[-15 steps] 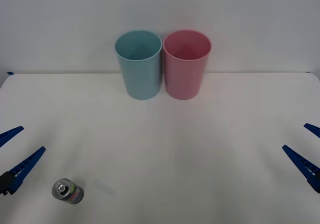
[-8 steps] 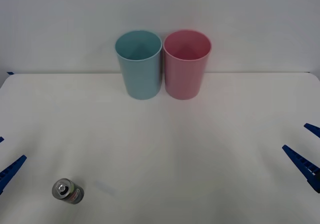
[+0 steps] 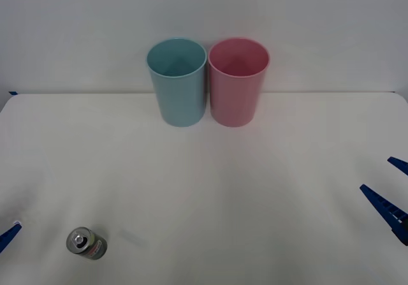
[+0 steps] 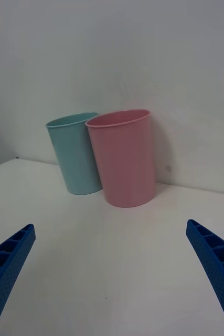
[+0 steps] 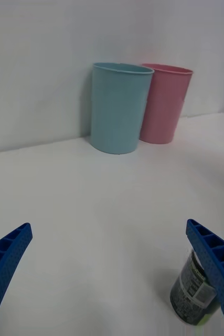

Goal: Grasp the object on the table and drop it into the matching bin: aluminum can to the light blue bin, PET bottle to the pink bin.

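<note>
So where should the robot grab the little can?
Probably around its dark round body, below the silver top. The aluminum can stands upright on the table near the robot's left, away from both bins, so a sideways approach with one finger on each side should suit its curved wall. The left tool is open and nearest, with the can beside one finger.

Can beside spread fingers

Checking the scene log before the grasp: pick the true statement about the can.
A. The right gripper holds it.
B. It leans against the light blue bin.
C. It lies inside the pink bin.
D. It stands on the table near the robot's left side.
D: the aluminum can stands upright on the table, far from the light blue bin and pink bin.
</note>
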